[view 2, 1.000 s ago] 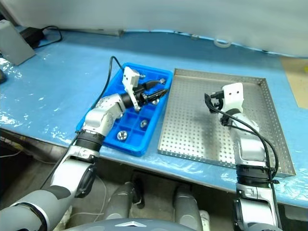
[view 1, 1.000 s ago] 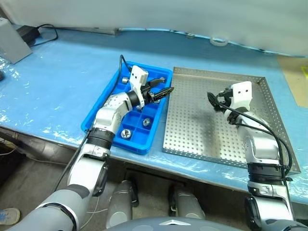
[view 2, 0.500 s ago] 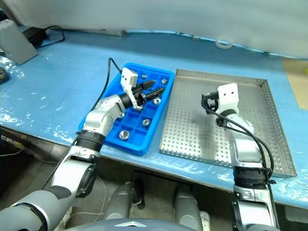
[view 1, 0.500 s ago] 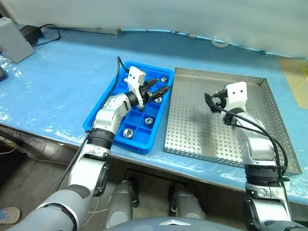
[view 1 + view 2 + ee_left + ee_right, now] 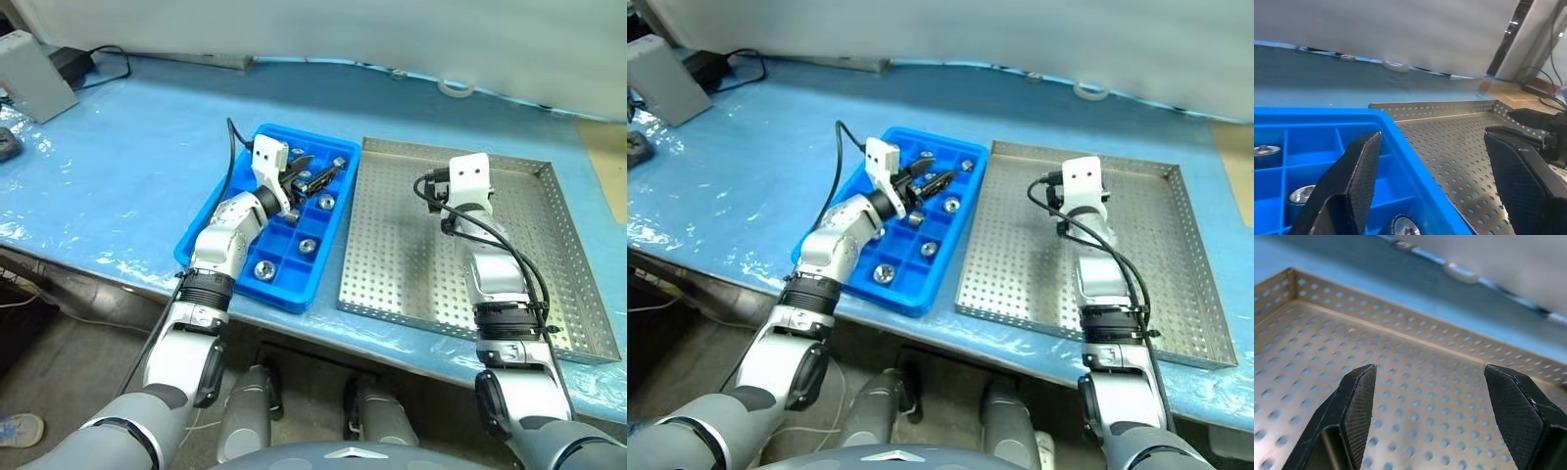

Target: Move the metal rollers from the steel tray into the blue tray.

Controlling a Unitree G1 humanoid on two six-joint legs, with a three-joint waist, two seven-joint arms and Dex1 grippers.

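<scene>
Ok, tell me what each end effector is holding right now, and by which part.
Nothing is held. The left end effector stands open over the blue tray; the right end effector stands open over the steel tray.

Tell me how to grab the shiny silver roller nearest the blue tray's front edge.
Grip the shiny metal roller across its round outer wall, from above: it seems to stand hole-up, and the blue plastic tray's compartment walls block side approaches.

Left arm reaches forward and angles toward the right, its left gripper (image 5: 318, 177) held with jaws parted and nothing between the fingers (image 5: 1354, 181). Right arm stretches straight ahead, right gripper (image 5: 1432, 416) level, jaws spread wide and empty, fingertips (image 5: 1359, 396) well apart
</scene>
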